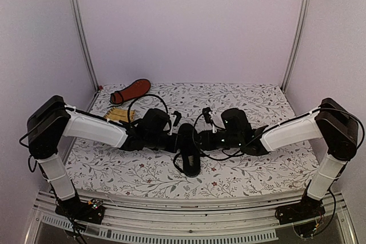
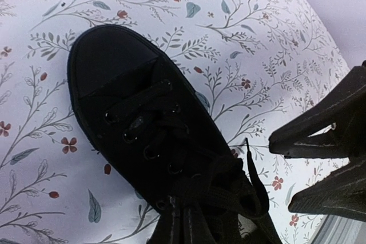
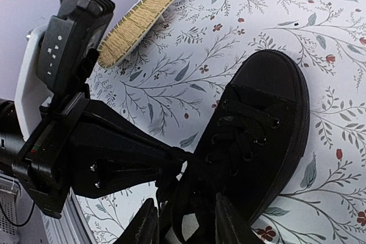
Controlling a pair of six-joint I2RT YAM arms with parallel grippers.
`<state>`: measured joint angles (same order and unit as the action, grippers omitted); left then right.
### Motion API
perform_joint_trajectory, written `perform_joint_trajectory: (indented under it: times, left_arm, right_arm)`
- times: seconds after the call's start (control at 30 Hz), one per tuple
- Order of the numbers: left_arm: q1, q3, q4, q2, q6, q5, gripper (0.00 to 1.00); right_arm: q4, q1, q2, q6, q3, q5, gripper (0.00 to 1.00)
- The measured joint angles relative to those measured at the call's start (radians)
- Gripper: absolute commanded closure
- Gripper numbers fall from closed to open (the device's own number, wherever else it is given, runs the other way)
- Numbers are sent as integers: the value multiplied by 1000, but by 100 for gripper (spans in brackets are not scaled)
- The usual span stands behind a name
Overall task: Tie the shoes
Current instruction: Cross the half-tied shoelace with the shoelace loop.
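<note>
Table: covered with a pale cloth printed with sprigs and small red flowers; both arms are reached in over its middle.
Upright shoe: black canvas, sole down, set at the middle of the table between the two arms; the plain toe cap is left uncovered by both claws.
Laces: thin and black, threaded through the eyelets; a loose tangle is gathered at the throat of the upright shoe, near both claws.
Left claw: closed, fingers brought fully together, tips set in among the loose laces at the throat; whether a lace is pinched between them cannot be told.
Right claw: fingers held apart, placed just short of the lace tangle at the throat; no grip on a lace is seen.
Claws, relation: brought in from opposite sides of the upright shoe, tips near each other by the same knot area.
Overturned shoe: laid at the rear left of the table, well apart from the upright shoe, its reddish-orange sole turned toward the top camera.
Yellow brush: with rows of bristles, laid at the left, just in front of the overturned shoe; its near end is hidden by the left arm in the top view.
</note>
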<state>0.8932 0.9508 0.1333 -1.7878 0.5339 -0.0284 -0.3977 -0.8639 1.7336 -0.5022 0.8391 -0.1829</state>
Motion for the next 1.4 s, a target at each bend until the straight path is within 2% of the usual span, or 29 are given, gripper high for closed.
perform_joint_trajectory:
  times: [0.07,0.3,0.6,0.83,1.2,1.4]
  left_arm:
    - [3,0,-5,5,-6,22,100]
    - [11,0,-6,15,-19,66,100]
    - [18,0,-6,15,-36,79,100]
    - [21,0,-6,27,-39,89,100]
    - [23,0,-5,30,-53,93,100]
    - [26,0,-5,30,-56,90,100]
  right_arm:
    - [14,-1,10,-31,17,-4,67]
    - [54,-21,46,-56,52,15,55]
    - [107,-39,75,63,100,123,49]
    - [121,-39,121,154,155,137,50]
    - [150,-39,161,201,183,154,51]
    - [153,-39,196,208,215,179,56]
